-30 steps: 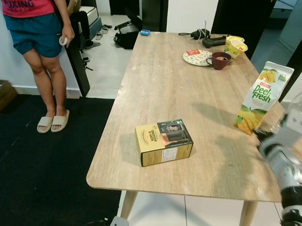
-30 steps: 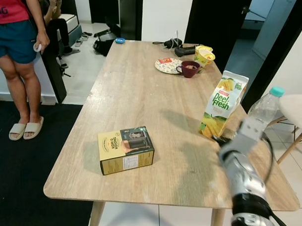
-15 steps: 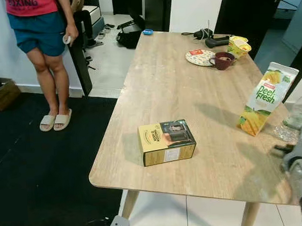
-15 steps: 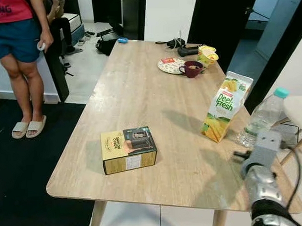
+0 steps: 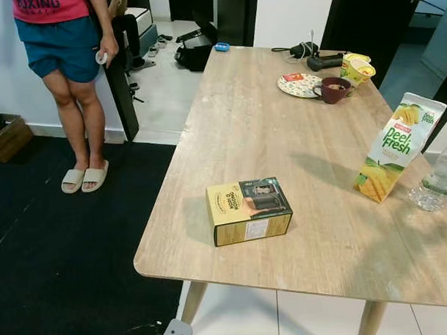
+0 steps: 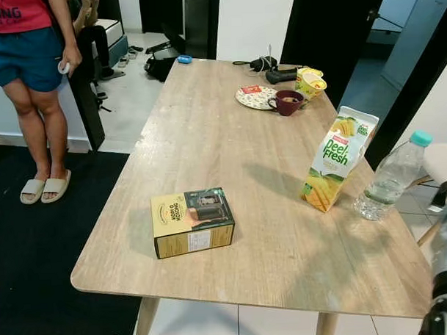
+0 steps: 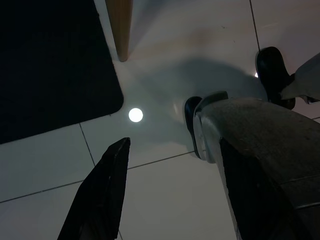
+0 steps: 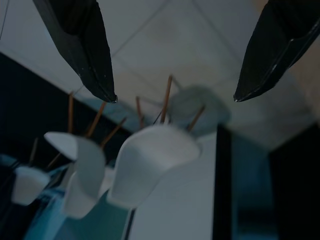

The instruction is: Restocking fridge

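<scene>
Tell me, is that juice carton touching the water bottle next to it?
Apart. In the right eye view a strip of bare table separates the juice carton from the water bottle.

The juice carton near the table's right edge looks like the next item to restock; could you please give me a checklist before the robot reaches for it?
1. Yellow and white Peel Fresh juice carton standing upright: ok.
2. Clear plastic water bottle with teal cap beside the carton, apart from it: ok, but close.
3. Right gripper open and holding nothing: ok.
4. Right gripper near the carton: not ok, it faces white chairs.
5. Left gripper open: ok, idle over the floor.
6. Fridge location: cannot tell.
</scene>
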Controlling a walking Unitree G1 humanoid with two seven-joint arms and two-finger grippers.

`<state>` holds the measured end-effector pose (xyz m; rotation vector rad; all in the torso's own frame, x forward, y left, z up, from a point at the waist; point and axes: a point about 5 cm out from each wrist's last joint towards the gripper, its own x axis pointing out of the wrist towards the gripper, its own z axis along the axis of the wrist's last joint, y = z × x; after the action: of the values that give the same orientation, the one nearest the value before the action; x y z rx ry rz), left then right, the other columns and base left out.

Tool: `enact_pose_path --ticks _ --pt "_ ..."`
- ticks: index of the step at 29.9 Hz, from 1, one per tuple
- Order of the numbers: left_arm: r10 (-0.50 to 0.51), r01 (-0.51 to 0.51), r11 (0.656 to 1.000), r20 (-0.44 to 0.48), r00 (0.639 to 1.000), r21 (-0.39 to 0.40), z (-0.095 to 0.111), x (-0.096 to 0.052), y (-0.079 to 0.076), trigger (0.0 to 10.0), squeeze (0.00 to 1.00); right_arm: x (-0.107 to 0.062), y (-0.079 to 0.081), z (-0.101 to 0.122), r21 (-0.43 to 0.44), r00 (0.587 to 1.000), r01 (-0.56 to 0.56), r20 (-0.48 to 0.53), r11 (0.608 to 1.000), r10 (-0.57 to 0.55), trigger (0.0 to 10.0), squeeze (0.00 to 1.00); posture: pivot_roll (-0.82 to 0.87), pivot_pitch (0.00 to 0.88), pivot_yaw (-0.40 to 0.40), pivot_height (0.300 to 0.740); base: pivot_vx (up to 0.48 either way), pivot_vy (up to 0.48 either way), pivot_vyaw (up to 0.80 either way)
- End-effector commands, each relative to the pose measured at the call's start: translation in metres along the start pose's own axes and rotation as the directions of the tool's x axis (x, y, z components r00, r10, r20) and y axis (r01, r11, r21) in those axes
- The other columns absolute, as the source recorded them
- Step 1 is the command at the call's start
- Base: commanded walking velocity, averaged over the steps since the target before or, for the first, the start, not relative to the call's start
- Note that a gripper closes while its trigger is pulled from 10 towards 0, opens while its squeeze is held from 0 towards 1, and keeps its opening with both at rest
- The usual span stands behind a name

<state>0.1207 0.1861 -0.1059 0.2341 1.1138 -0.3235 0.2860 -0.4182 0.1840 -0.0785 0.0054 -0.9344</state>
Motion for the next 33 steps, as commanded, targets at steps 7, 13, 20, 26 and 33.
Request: enact_pose_path --ticks 7,13,20,26,33 --pt "-0.065 0.065 0.998 -0.059 0.996 -0.007 -0.015 0.0 -0.016 10.0 0.0 0.008 0.006 0.063 0.438 0.983 -0.103 0.18 0.893 0.025 10.0 1.0 0.04 0.0 -0.1 0.74 0.0 0.0 0.0" --pt "-0.064 0.064 0.998 -0.057 0.996 -0.007 -0.014 0.0 -0.015 10.0 0.0 -0.01 0.054 0.114 0.643 0.808 -0.589 0.455 0.49 0.374 10.0 0.0 0.04 0.0 -0.097 0.74 0.0 0.0 0.0" --pt "-0.066 0.065 0.998 -0.057 0.996 -0.007 -0.014 0.0 -0.015 10.0 0.0 -0.051 0.089 0.14 0.518 0.521 -0.835 0.644 0.182 0.56 10.0 0.0 0.04 0.0 -0.099 0.74 0.0 0.0 0.0" --pt "-0.069 0.069 0.998 -0.059 0.996 -0.008 -0.015 0.0 -0.016 10.0 0.0 -0.103 0.126 0.147 0.277 0.236 -0.959 0.663 0.06 0.71 10.0 0.0 0.04 0.0 -0.094 0.74 0.0 0.0 0.0" --pt "-0.067 0.066 0.998 -0.059 0.996 -0.006 -0.014 0.0 -0.015 10.0 0.0 -0.092 0.145 0.124 0.11 0.337 -0.94 0.457 0.324 0.823 10.0 0.0 0.04 0.0 -0.101 0.74 0.0 0.0 0.0"
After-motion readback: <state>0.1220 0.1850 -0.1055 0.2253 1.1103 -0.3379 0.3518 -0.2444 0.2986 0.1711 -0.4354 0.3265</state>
